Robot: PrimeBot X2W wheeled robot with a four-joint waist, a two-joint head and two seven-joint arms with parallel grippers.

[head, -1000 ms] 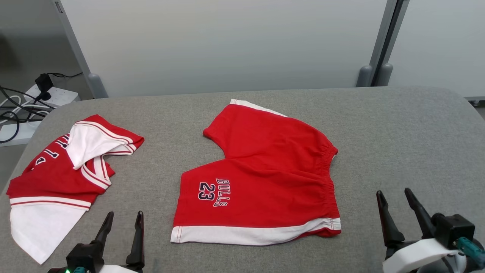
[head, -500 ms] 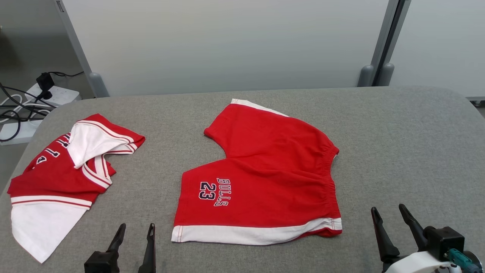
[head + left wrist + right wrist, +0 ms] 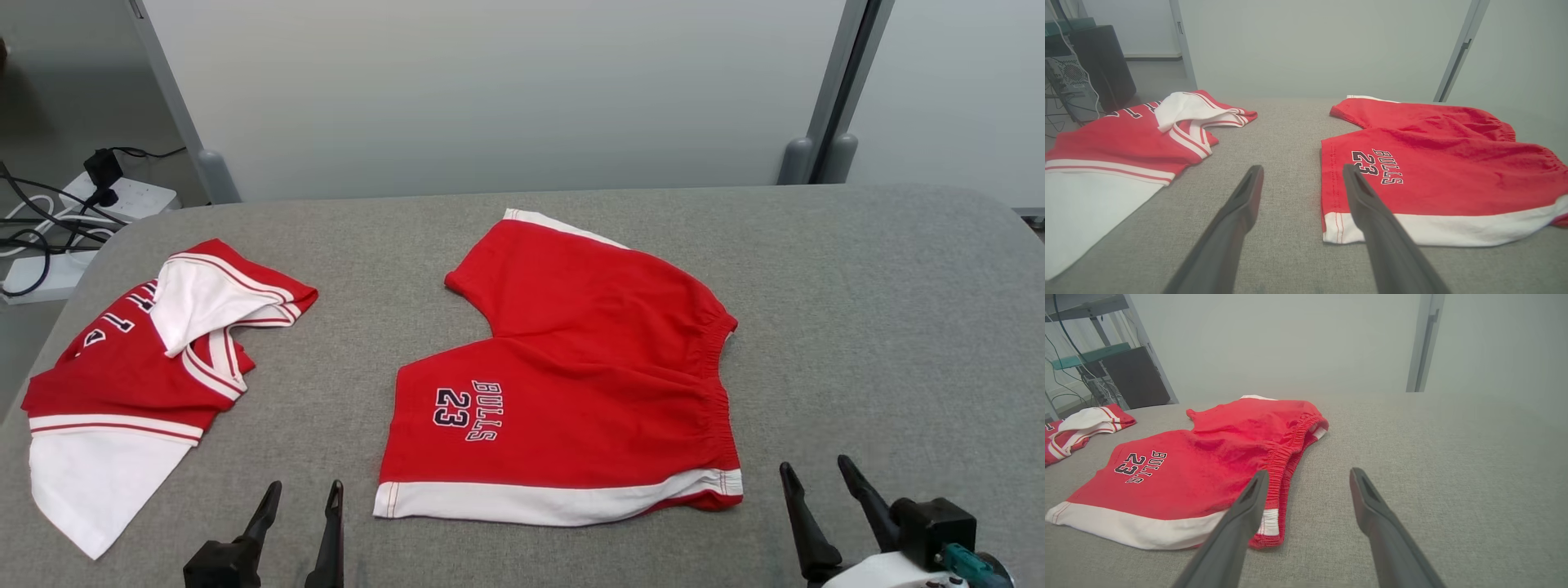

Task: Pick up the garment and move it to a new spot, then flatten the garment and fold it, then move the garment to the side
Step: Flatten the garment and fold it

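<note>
On the table, red shorts lie flat, a jersey well left. The left gripper and right gripper sit near, fingers wide and empty, perhaps hovering.

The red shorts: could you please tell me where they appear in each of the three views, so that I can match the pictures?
Head view: the red shorts lie at the centre.
Left wrist view: the red shorts lie in the right half.
Right wrist view: the red shorts lie in the left half, waistband toward the middle.
Shared landmark: the BULLS 23 print on one leg.
</note>
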